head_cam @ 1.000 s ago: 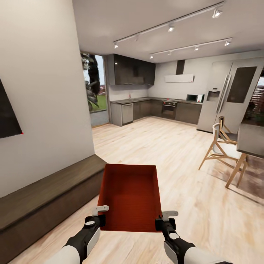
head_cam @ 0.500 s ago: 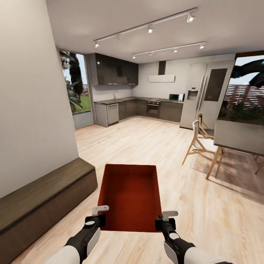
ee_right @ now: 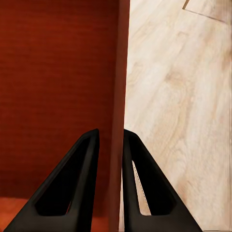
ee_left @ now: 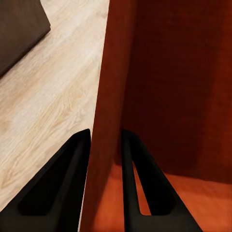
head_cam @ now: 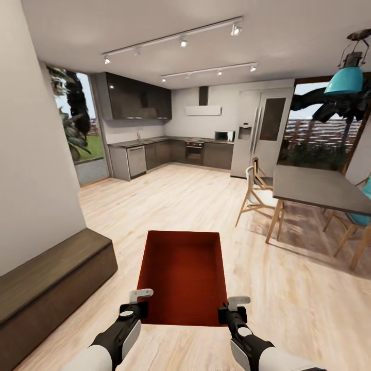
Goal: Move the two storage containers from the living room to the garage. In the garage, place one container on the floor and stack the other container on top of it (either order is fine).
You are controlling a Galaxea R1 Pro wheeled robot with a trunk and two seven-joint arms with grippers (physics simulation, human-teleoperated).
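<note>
One orange-red open-top storage container (head_cam: 181, 273) hangs in front of me above the light wood-plank floor, empty inside. My left gripper (head_cam: 138, 305) is shut on its left wall (ee_left: 104, 116), one finger (ee_left: 63, 188) outside and the other inside. My right gripper (head_cam: 231, 309) is shut on the right wall (ee_right: 118, 96) in the same way, with a dark finger (ee_right: 72, 193) on the inner side. The container is held level between both arms.
A long low dark-brown cabinet (head_cam: 46, 288) runs along the white wall at left. A dining table (head_cam: 319, 190) with wooden chairs (head_cam: 255, 198) stands at right under a teal lamp (head_cam: 346, 77). A kitchen (head_cam: 170, 152) with a fridge (head_cam: 257, 131) lies ahead across open plank floor.
The whole view has swung to the right: the wall and cabinet slid left, the dining table and lamp came into view. The container and both grippers keep the same hold.
</note>
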